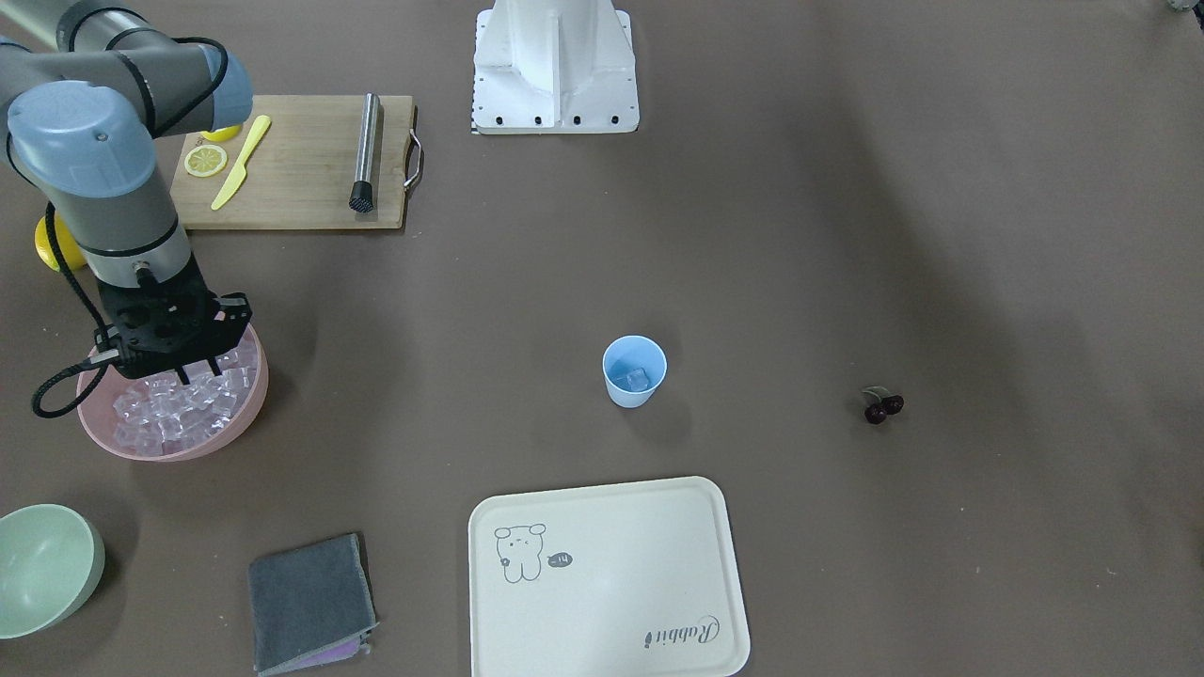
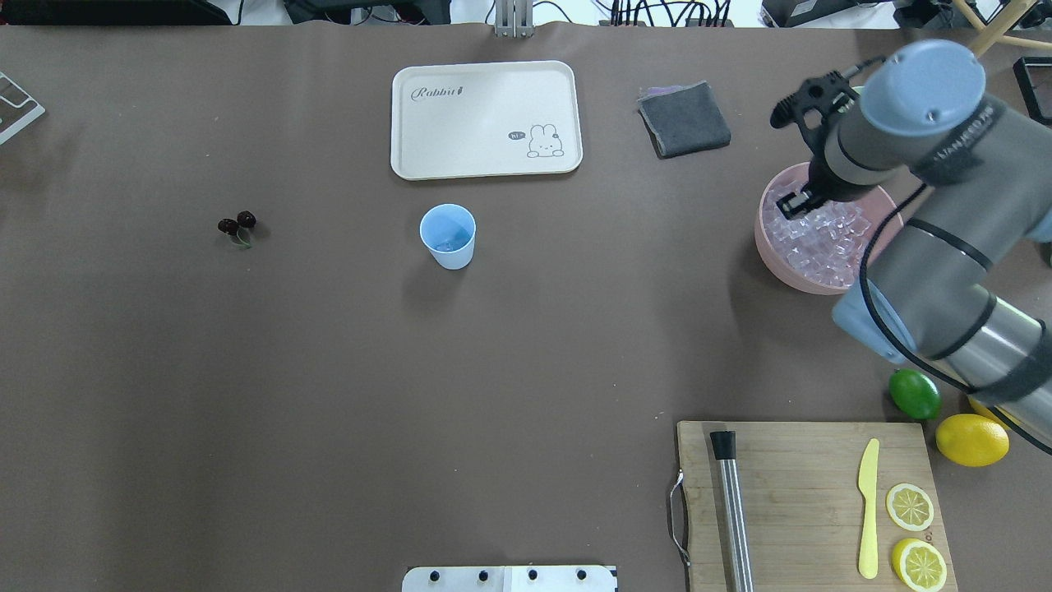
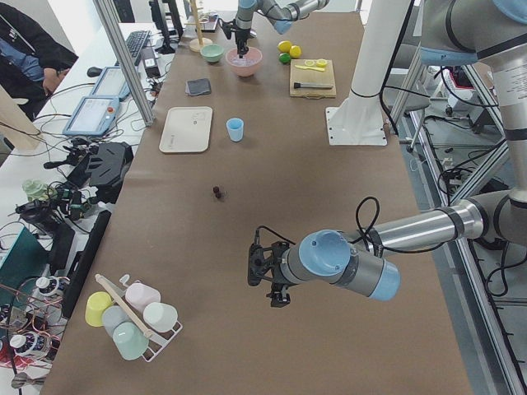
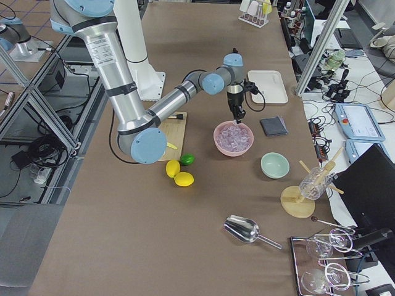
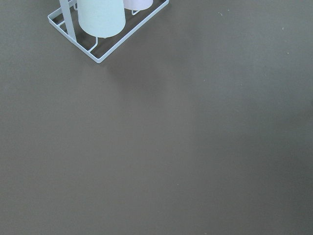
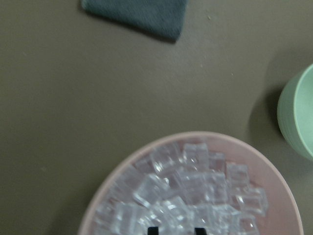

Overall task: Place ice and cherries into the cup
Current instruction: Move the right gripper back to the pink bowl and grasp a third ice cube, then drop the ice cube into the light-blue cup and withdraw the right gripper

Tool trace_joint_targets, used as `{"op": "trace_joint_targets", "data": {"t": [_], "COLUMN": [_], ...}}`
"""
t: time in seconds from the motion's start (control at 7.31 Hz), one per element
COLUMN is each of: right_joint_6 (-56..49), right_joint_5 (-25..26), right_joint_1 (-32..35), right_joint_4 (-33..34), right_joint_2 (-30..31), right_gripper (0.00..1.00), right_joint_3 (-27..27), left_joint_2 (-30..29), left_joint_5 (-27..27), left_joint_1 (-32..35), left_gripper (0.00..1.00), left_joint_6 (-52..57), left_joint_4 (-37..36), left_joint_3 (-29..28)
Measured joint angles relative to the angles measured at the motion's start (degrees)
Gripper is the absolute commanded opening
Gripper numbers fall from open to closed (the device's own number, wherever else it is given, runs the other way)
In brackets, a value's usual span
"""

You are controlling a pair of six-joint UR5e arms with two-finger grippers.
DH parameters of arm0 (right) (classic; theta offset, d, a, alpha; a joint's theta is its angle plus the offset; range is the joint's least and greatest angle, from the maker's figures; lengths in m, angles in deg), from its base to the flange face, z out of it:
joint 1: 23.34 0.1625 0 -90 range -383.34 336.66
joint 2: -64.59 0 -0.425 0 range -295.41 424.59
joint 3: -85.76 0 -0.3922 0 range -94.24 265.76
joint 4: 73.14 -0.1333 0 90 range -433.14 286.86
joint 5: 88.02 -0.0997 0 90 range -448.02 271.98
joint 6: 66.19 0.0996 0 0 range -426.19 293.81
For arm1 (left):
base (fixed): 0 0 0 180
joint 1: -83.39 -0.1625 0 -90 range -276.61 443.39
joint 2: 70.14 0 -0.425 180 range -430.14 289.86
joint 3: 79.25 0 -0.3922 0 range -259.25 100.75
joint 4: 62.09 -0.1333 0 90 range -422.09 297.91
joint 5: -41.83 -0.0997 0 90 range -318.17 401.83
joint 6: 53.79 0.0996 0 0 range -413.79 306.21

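The light-blue cup (image 1: 634, 371) stands upright mid-table with one clear ice cube (image 1: 638, 378) inside; it also shows in the overhead view (image 2: 448, 236). The cherries (image 1: 882, 405) lie on the table apart from the cup, also seen from overhead (image 2: 237, 224). The ice (image 6: 195, 188) fills a pink bowl (image 1: 240, 418). My right gripper (image 1: 196, 374) is closed on an ice cube, with its fingertips (image 6: 153, 229) down at the ice in the bowl. My left gripper (image 3: 276, 288) hovers over bare table far from the cup; I cannot tell whether it is open or shut.
A cream tray (image 1: 602, 583), a grey cloth (image 1: 308, 602) and a pale green bowl (image 1: 42, 564) lie near the far edge. A cutting board (image 2: 809, 501) holds a muddler, a yellow knife and lemon slices. A lime (image 2: 914, 394) and a lemon (image 2: 971, 439) lie beside it.
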Motion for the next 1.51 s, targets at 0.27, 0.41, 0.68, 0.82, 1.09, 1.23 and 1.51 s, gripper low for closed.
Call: {"op": "trace_joint_targets", "data": {"t": [0.27,0.41,0.68,0.82,1.09,1.23,1.51], "right_joint_6": [13.9,22.6,37.2,41.9,45.9,46.4,46.6], "right_joint_5": [-0.8,1.2,7.9,11.9,16.0,16.9,17.8], "right_joint_1": [-4.5,-8.7,-15.9,-18.3,-20.5,-20.9,-21.3], "right_joint_4": [3.6,2.7,-5.3,-10.1,-15.0,-15.8,-16.5], "right_joint_2": [-9.7,-14.2,-24.3,-28.8,-32.4,-32.5,-32.5], "right_gripper": [0.21,0.21,0.21,0.21,0.23,0.61,0.99], "right_joint_3": [0.7,2.4,13.1,20.1,26.3,27.0,27.4], "left_joint_2": [0.0,0.2,0.6,0.8,1.4,1.5,1.6], "left_joint_5": [0.0,0.0,0.0,0.0,0.0,0.0,0.0], "left_joint_1": [0.0,0.1,0.4,0.5,0.5,0.6,0.6], "left_gripper": [0.98,0.98,0.98,0.98,0.98,0.98,0.98], "left_joint_6": [0.0,0.0,0.1,0.1,0.1,0.2,0.3], "left_joint_4": [0.0,0.0,0.0,0.0,0.0,0.0,0.0], "left_joint_3": [-0.1,0.2,0.9,0.9,0.8,0.7,0.6]}}
